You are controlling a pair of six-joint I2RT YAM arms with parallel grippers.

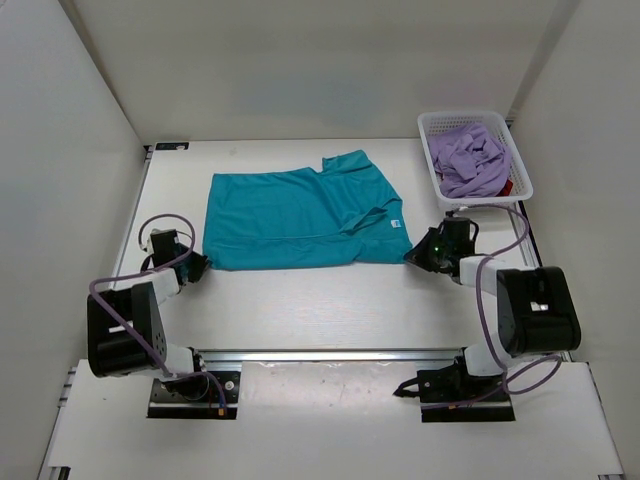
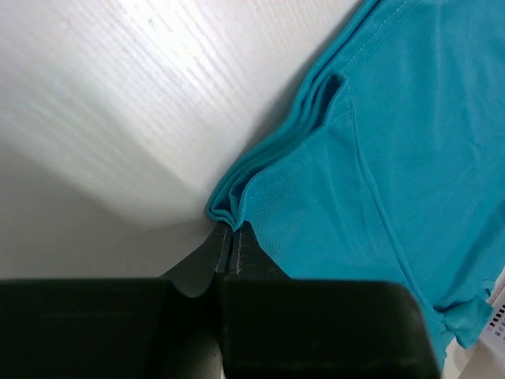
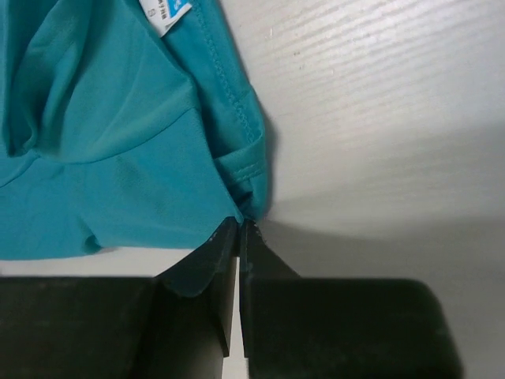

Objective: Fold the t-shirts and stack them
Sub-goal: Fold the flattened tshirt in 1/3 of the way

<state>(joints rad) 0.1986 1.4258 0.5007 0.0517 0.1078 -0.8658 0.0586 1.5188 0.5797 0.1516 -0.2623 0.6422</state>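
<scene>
Two pinches hold the teal t-shirt [image 1: 300, 215], spread mid-frame: left gripper [image 2: 229, 237] clamped on its lower-left corner, right gripper [image 3: 239, 229] on its lower-right. I grip both so the edge lifts evenly.

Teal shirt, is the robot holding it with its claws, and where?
Yes. The left claw pinches the near left corner of the teal t-shirt, and the right claw pinches its near right corner.

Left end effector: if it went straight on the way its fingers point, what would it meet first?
The teal t-shirt. The left end effector is shut right at the shirt's folded corner and seems to pinch it, so going on would push into the cloth at once. How deep the pinch goes is unclear.
</scene>
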